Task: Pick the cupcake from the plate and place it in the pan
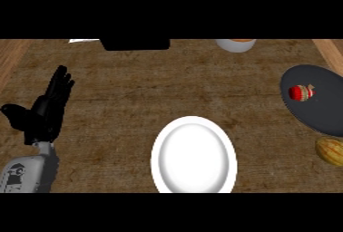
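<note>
— What lies nearest?
— A glossy white oval plate (194, 158) at the lower middle of the brown, rough-textured counter (134, 90); to its left, a grey forearm (30, 172) comes up from the lower edge.
— Any writing on it?
— Dark marks on the grey casing; too small to read.
— And the hand?
— The black left hand (46, 108) rests by the left edge, fingers straight and pointing up, thumb spread out to the side; it holds nothing and touches nothing.
— Where is the cupcake?
— The small red-topped cupcake (301, 93) sits inside the dark grey round pan (321, 113) at the right edge, well apart from the plate; it seems tipped on its side, long axis running left to right, red end toward the left, tan end toward the right.
— What surrounds it?
— A yellow-orange ribbed melon (330, 151) just below the pan's lower rim; nothing lies between plate and pan.
— Farther off?
— A black block (135, 44) at the top edge; a white cup (235, 45) with orange inside to its right; a white slip (84, 41) to its left.
</note>
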Controlling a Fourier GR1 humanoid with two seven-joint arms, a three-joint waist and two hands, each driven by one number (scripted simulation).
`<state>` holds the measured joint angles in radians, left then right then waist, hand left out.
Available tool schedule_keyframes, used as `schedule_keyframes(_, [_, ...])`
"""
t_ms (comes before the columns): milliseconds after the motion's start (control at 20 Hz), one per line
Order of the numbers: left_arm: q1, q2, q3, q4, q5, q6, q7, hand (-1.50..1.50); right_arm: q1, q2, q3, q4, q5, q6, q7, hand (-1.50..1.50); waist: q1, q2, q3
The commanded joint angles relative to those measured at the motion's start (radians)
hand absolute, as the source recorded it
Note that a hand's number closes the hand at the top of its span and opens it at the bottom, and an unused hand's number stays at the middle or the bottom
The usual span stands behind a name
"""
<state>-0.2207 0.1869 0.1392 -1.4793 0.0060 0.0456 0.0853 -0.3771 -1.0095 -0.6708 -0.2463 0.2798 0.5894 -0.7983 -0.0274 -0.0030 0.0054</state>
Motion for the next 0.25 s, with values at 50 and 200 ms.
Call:
schedule_keyframes(50, [0.004,-0.011,0.000,-0.018,0.000,0.015,0.017,0.00,0.105,-0.034,0.026,-0.045,-0.016,0.303,-0.213,-1.50,-0.009,-0.006,0.000])
schedule_keyframes(200, [-0.026,0.015,0.021,0.040,0.002,0.000,-0.006,0.00,0.126,0.008,0.030,-0.066,-0.042,0.244,-0.208,-1.50,-0.003,0.003,-0.001])
